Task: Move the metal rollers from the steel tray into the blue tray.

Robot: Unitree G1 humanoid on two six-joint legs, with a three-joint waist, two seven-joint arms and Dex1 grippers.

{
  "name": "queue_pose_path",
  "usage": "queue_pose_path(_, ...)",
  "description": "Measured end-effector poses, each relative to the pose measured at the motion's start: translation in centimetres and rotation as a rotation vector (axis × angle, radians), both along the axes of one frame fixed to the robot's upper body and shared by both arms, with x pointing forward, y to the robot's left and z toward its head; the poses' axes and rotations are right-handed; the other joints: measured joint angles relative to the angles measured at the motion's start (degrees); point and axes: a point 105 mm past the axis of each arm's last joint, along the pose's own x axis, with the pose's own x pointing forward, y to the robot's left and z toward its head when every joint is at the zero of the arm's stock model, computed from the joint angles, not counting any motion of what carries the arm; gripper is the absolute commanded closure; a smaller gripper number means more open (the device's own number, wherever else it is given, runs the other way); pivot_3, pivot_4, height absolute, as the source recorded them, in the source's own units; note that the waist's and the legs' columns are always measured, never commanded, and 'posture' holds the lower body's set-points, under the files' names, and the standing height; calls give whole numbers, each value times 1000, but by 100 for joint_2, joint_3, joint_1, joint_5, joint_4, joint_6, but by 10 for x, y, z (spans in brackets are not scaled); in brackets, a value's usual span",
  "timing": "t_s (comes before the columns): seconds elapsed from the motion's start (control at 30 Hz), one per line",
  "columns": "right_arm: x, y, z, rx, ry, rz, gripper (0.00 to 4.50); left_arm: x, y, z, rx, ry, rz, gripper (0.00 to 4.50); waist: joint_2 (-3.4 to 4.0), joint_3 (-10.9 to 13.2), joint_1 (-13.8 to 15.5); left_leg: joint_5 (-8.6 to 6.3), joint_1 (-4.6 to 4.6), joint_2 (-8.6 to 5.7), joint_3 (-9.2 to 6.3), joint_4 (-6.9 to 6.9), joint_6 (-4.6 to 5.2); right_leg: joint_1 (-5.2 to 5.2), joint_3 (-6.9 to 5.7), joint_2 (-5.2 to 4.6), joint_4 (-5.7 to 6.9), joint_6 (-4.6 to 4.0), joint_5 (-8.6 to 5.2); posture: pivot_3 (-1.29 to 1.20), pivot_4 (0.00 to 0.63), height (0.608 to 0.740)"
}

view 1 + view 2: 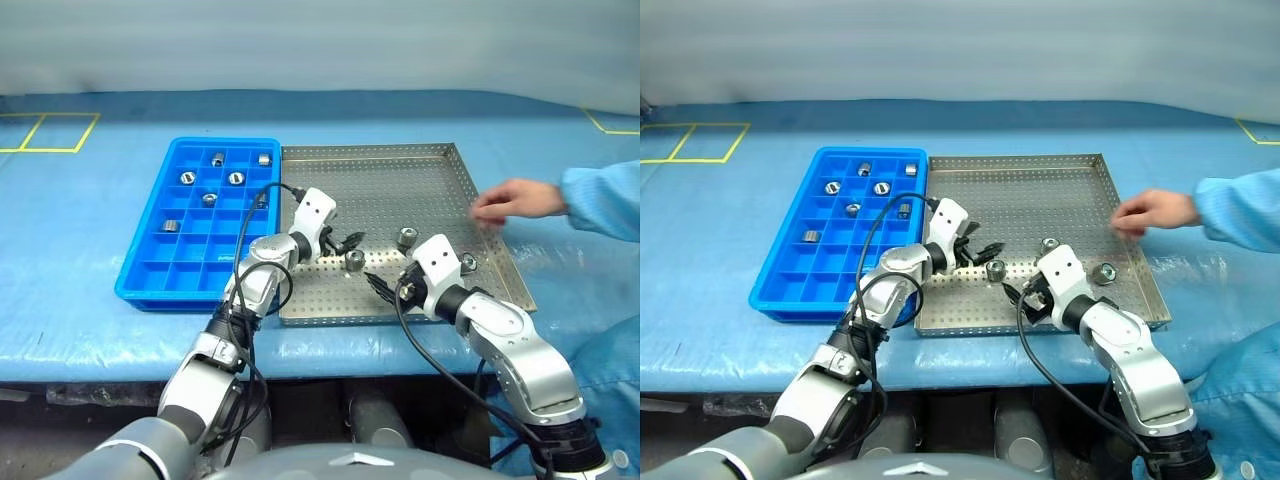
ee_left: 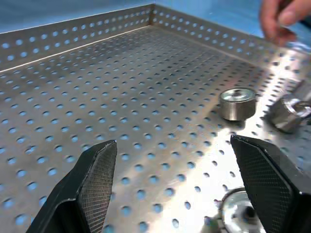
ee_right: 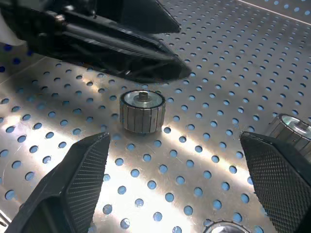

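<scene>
The steel tray (image 1: 400, 180) lies on the blue table with four metal rollers on its near half: one (image 1: 354, 261) in the middle, one (image 1: 406, 238) behind it, one (image 1: 467, 262) near the right rim and one partly hidden under my right gripper. The blue tray (image 1: 150, 270) to its left holds several rollers (image 1: 236, 178) in its far compartments. My left gripper (image 1: 350, 241) hovers open and empty just above and left of the middle roller (image 3: 142, 110). My right gripper (image 1: 383, 287) is open and empty, low over the tray's near edge, pointing at that same roller from the near side.
A person's hand (image 1: 512, 198) in a light blue sleeve (image 1: 605, 198) reaches over the steel tray's right rim. Yellow tape lines (image 1: 60, 132) mark the blue table cover at the far left. Black cables (image 1: 250, 230) loop from my left wrist over the blue tray's right edge.
</scene>
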Motion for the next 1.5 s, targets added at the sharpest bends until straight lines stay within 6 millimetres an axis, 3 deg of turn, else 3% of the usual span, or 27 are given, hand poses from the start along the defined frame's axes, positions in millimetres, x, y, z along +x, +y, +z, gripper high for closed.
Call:
queue_pose_path(0.1,-1,-4,-1,-6,4,-15,0,-13,-5,-4,14,12,-90,460,0,0,-21,0,3,1,1,2,0,0,1,1,4,0,0,-63,150,740)
queue_pose_path(0.3,-9,-7,-2,-21,15,-28,0,-13,-15,3,-11,3,-105,460,-1,0,-2,0,-4,0,1,7,0,0,1,0,0,0,0,-89,150,740)
queue_pose_path(0.6,-32,-7,-2,-125,44,-6,0,1,-64,33,-36,-57,-168,460,-1,1,-109,-1,-6,-3,2,7,0,-3,2,-1,-4,2,-1,-194,150,740)
queue_pose_path(0.83,-44,-11,4,-201,34,-53,0,3,-73,10,76,-38,-232,460,-3,1,-339,-3,-11,-3,3,2,0,-7,4,-2,-10,1,-2,-274,150,740)
queue_pose_path(1.07,-48,-15,5,-216,25,-87,0,10,-75,14,107,-91,-227,460,-4,1,-635,-3,-9,-3,3,2,0,-7,4,-3,-10,2,-3,-266,150,740)
queue_pose_path(1.27,-42,-17,8,-213,5,-108,0,10,-62,33,59,-168,-203,460,-2,0,-802,-3,0,-1,7,-9,0,-7,10,-3,-2,1,-3,-209,150,740)
queue_pose_path(1.5,-28,-20,9,-211,-6,-127,0,-1,13,7,155,-130,-65,460,0,0,-840,0,6,6,10,-9,3,-11,16,6,15,-3,-5,-154,150,740)
